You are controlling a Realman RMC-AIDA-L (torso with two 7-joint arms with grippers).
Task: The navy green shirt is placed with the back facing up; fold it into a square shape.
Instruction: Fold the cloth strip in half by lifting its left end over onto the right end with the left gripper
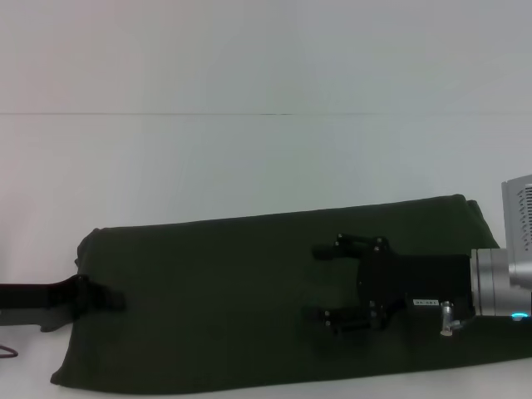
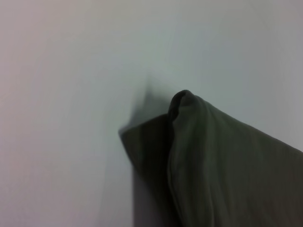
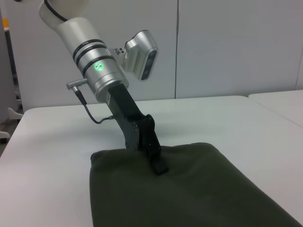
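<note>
The white table (image 1: 249, 166) carried the navy green shirt (image 1: 233, 283), already folded into a long band along the near edge, plain side up. The right gripper (image 1: 328, 283) hovered over the band's right half, fingers spread wide and empty. The left gripper (image 3: 158, 163) pressed on the left end; whether it gripped, I could not tell. Judged: the crosswise fold remained, needing one end carried over the other.

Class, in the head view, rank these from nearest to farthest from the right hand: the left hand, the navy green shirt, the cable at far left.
1. navy green shirt, directly beneath the right hand.
2. left hand, at the shirt's left end.
3. cable, far left.
</note>
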